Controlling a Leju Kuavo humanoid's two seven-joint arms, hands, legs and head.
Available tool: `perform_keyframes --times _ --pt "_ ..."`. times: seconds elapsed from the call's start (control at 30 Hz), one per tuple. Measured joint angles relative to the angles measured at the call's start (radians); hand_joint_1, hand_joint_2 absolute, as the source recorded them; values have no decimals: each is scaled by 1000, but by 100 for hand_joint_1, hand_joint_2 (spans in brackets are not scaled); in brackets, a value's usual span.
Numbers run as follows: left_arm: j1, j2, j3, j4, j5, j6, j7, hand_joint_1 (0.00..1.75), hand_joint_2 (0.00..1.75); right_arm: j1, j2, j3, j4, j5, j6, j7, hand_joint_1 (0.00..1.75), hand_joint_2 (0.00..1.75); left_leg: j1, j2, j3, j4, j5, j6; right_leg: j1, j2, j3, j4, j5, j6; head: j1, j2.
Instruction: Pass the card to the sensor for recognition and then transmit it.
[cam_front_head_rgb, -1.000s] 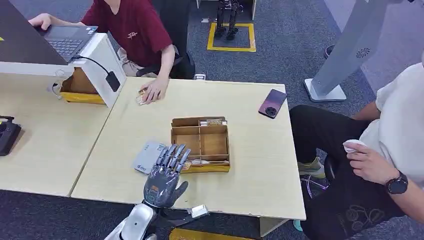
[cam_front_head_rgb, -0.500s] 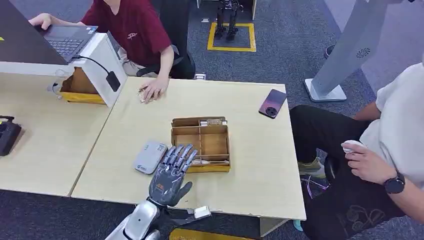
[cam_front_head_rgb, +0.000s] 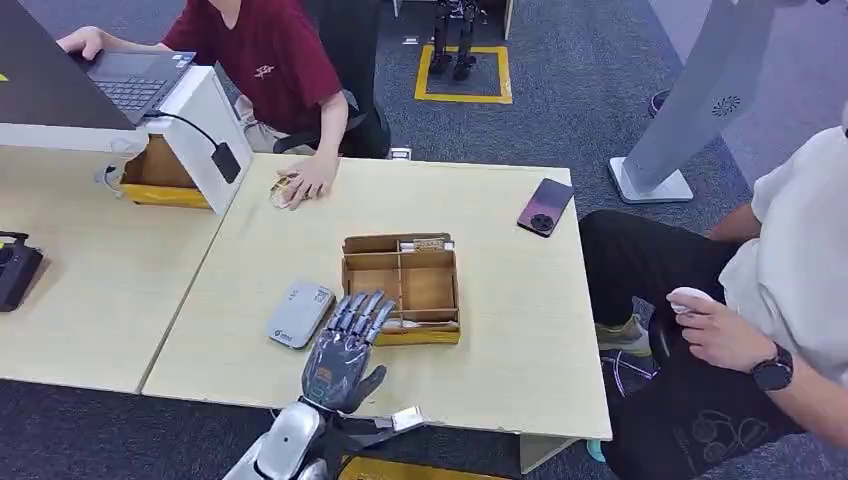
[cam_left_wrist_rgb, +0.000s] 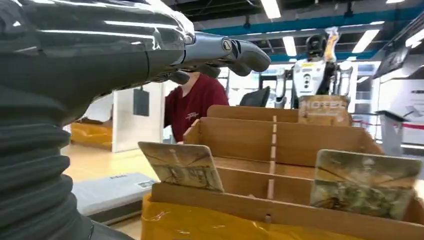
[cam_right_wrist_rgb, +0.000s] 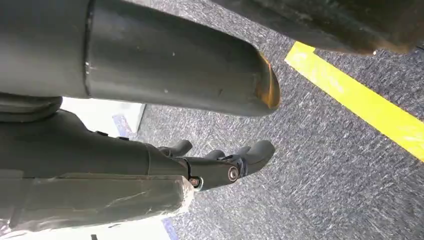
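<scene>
My left hand (cam_front_head_rgb: 340, 348) hovers open over the table's front edge, fingers spread and pointing at the front-left corner of the partitioned cardboard box (cam_front_head_rgb: 431, 287). It holds nothing. Picture cards stand upright in the box's front slot (cam_front_head_rgb: 408, 324); in the left wrist view one card (cam_left_wrist_rgb: 181, 165) sits just below my fingers (cam_left_wrist_rgb: 225, 50) and another card (cam_left_wrist_rgb: 367, 182) is farther along. The grey-white card sensor (cam_front_head_rgb: 300, 313) lies flat on the table left of my hand, also visible as the sensor (cam_left_wrist_rgb: 112, 192). My right hand (cam_right_wrist_rgb: 220, 161) hangs over the carpet, fingers loosely apart and empty.
A dark phone (cam_front_head_rgb: 545, 207) lies at the table's (cam_front_head_rgb: 500, 340) far right edge. A person in red rests a hand (cam_front_head_rgb: 300, 185) on cards at the far left corner, beside a white stand (cam_front_head_rgb: 205, 125) with a laptop (cam_front_head_rgb: 135, 80). Another person (cam_front_head_rgb: 770, 300) sits at the right.
My left hand has drifted right and a little forward, off the sensor's edge toward the box's front-left corner. The seated person's hand at the right has lowered slightly.
</scene>
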Motion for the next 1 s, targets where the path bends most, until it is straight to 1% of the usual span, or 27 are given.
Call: perform_keyframes --times 0.1,0.23,0.33,0.5,0.57,0.6,0.7,1.0 --pt "-6 0 2 10 -1 0 12 0 175 0 0 0 0 0 0 -1 0 0 0 0 0 0 0 0 0 0 0 0 0 0 0 0" --pt "-8 0 10 28 15 0 6 0 175 0 0 0 0 0 0 -1 0 0 0 0 0 0 0 0 0 0 0 0 0 0 0 0" --pt "-8 -2 23 42 32 0 -13 0 175 0 0 0 0 0 0 0 0 0 0 0 0 0 0 0 0 0 0 0 0 0 0 0" --pt "-10 -13 36 58 42 0 -29 0 175 0 0 0 0 0 0 0 0 0 0 0 0 0 0 0 0 0 0 0 0 0 0 0" --pt "-10 -21 45 67 53 0 -50 0 175 0 0 0 0 0 0 0 0 0 0 0 0 0 0 0 0 0 0 0 0 0 0 0" --pt "-10 -25 51 71 60 0 -58 175 175 0 0 0 0 0 -1 0 0 0 0 0 0 0 0 0 0 0 0 0 0 0 0 0" --pt "-14 -32 58 87 85 0 -80 175 175 0 0 0 0 0 -1 0 0 0 0 0 0 0 0 0 0 0 0 0 0 0 0 0" --pt "-26 -43 82 124 105 5 -99 175 175 0 0 0 0 0 -1 0 0 0 0 0 0 0 0 0 0 0 0 0 0 0 0 0"
